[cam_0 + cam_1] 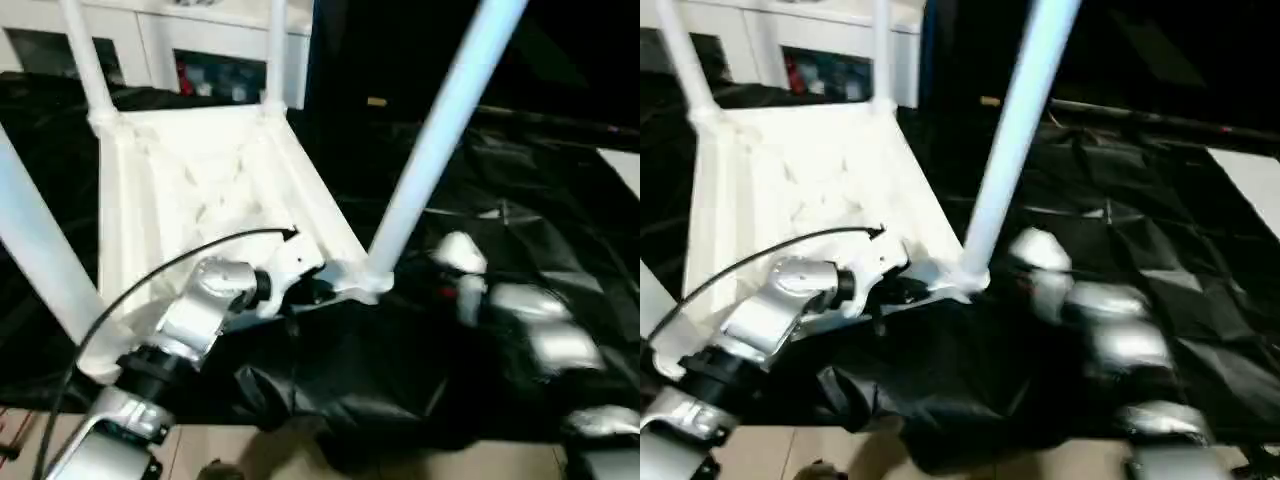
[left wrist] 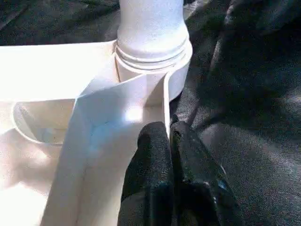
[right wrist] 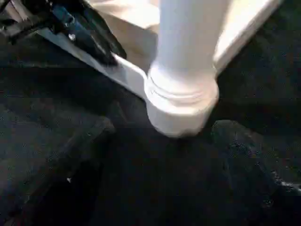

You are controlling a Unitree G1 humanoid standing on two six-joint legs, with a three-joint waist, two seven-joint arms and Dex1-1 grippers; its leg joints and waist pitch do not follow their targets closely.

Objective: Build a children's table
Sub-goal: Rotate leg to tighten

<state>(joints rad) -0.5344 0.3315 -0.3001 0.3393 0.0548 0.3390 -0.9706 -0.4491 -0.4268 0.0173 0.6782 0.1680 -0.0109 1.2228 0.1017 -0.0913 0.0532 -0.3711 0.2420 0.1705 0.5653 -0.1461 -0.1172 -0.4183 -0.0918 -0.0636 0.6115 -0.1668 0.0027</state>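
**Mia:** Where is the children's table (image 1: 200, 190)?

**Ben:** It lies upside down on a black cloth (image 1: 520, 240), in the left and middle of the head picture. Its ribbed underside faces up.

**Mia:** Are the legs in?

**Ben:** I count four legs sticking up. Two are at the far corners at the top of the picture, one is at the left edge, and the near leg (image 1: 440, 150) stands in its corner socket (image 3: 181, 106) in the middle. So I think the build is almost done. I can't tell if every leg is pushed all the way in.

**Mia:** What does the left gripper (image 2: 170, 136) do?

**Ben:** Its jaws are clenched tight on the thin white rim of the table top, right beside that socket.

**Mia:** And the right gripper (image 3: 169, 141)?

**Ben:** Its jaws look half open just to the right of the socket, with nothing between them. The right arm (image 1: 530, 320) sits at the lower right, near the leg.

**Mia:** What's at the very top?

**Ben:** A white cabinet (image 1: 180, 45).
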